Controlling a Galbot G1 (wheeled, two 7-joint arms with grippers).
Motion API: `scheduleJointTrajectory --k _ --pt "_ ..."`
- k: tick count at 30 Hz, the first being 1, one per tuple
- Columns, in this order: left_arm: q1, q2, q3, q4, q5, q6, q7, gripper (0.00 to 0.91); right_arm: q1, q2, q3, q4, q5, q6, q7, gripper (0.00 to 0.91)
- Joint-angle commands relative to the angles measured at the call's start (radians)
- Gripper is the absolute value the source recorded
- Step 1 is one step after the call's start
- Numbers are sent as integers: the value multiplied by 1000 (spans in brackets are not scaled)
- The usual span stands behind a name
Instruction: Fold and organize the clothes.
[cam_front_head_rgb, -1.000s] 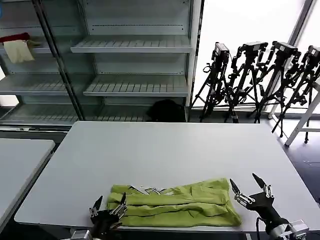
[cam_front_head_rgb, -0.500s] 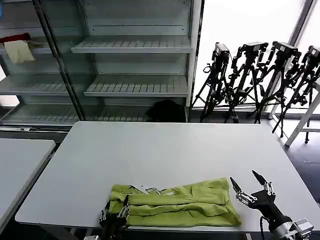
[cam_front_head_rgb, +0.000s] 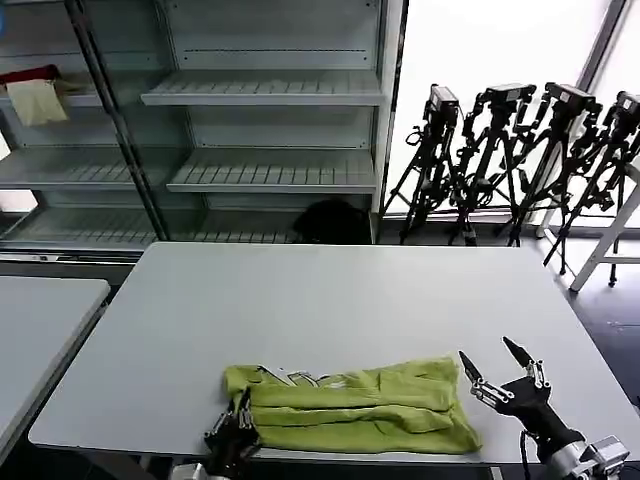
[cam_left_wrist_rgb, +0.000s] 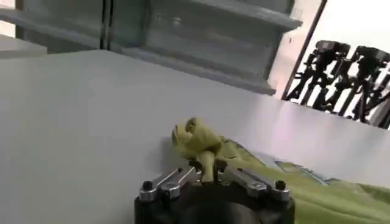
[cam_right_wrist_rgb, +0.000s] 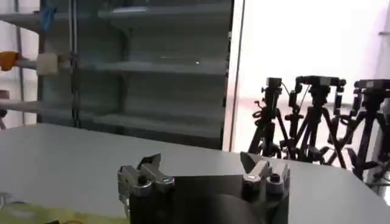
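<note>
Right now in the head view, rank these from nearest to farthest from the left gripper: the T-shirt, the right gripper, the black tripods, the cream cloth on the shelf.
1. T-shirt: pinched in the left gripper.
2. Right gripper: open beside the shirt's far end.
3. Cream cloth and black tripods: both far back on opposite sides, too close to call.

**Left gripper closes on the shirt's left edge**

The left gripper (cam_front_head_rgb: 236, 428), spread wide beside the T-shirt (cam_front_head_rgb: 355, 405) a second ago, has slid in and pinched the shirt's left edge, toward its far corner. The cloth there has bunched and its left edge has shifted. The right gripper (cam_front_head_rgb: 498, 372) has crept slightly up beside the shirt's right end.
</note>
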Motion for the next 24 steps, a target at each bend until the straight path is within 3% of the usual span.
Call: scheduleJointTrajectory --k 1,9,15,18,24 --pt "-84 96 -224 -43 -143 63 -42 0 19 0 -12 1 0 -2 -3 907" --pt "-90 260 -546 80 -314 49 -43 0 71 -2 -46 12 -3 -27 -1 907" --pt "-49 269 -678 35 -322 53 -28 0 80 -5 -49 11 -2 -26 0 907" --pt "-24 250 -652 -29 -304 38 -8 0 81 -7 -50 14 0 -25 -1 907" --pt "-2 192 -396 -97 -146 -66 85 0 89 -1 -51 21 -1 -25 0 907"
